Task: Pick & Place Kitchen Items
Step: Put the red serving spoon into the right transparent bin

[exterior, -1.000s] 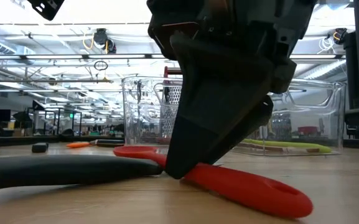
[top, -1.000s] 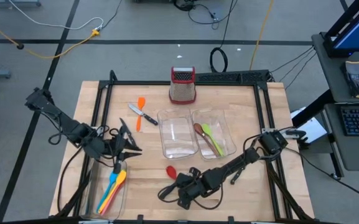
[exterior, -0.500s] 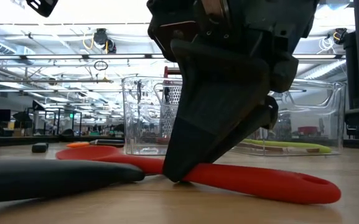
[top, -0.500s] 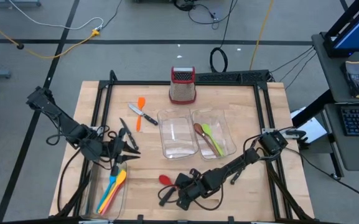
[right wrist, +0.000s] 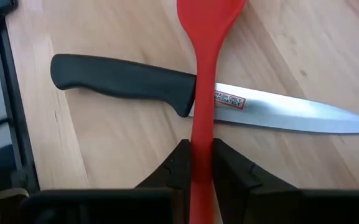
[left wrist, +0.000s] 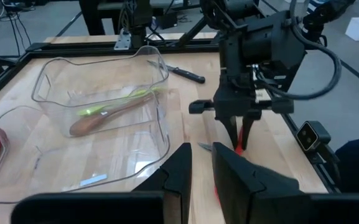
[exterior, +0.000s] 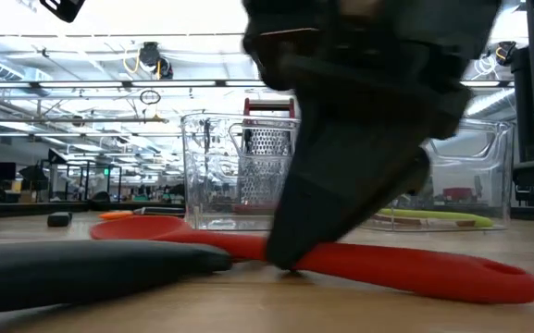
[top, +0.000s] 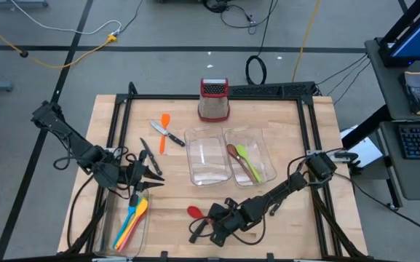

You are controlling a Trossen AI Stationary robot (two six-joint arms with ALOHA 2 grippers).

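**A:** While the right gripper (right wrist: 198, 163) sits low at the table's near edge, what is it actually holding?

**B:** Its 2 fingers are pinched on the handle of the red spatula (right wrist: 205, 81). In the right wrist view the handle runs straight out from between the fingers, so the spatula's long axis lines up with the gripper's own reach.

**A:** And the knife (right wrist: 185, 98) under it?

**B:** That is the relation that matters. The black-handled knife lies flat on the wood, crosswise to the spatula, and the red handle passes over it about where the black grip meets the blade. The low view shows the red spatula (exterior: 359, 264) resting across the dark handle, low on the table.

**A:** So a lift could disturb the knife?

**B:** My guess is a straight rise clears it, while a drag along the table would likely push it.

**A:** Which way do the trays lie?

**B:** Toward the far side from the gripper, in the high view; the clear tray (top: 251, 138) already holds a brown spoon and a green one.

**A:** Is the left arm closer?

**B:** No. The left gripper (top: 145, 175) is at the left, well apart, fingers nearly together, with nothing I can see between them.
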